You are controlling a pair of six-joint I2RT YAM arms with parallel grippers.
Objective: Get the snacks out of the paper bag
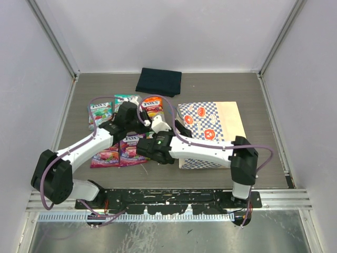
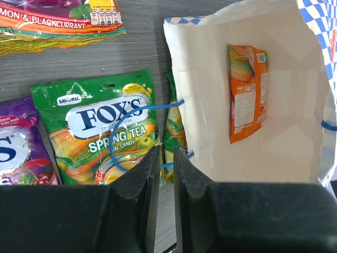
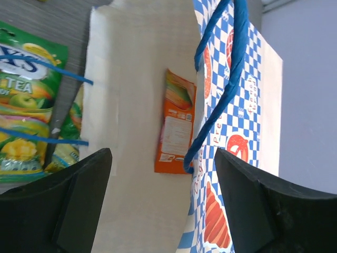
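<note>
Orange snack pouch (image 3: 175, 124) inside paper bag (image 3: 137, 79), ahead of wide-spread right tool (image 3: 163, 158)

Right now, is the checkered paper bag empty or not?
Not empty: both wrist views show one orange candy pouch inside the blue-and-white checkered paper bag.

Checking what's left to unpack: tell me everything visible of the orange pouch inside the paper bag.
The orange pouch is a flat, glossy, plastic-looking packet. Its back faces the cameras: a white panel of print too small to read, under yellow and green streaks. It rests against the cream inner wall of the paper bag, which lies on its side, mouth open. No other pouch is seen inside with it, and nothing grips it; the right gripper is open at the mouth, short of it.
</note>
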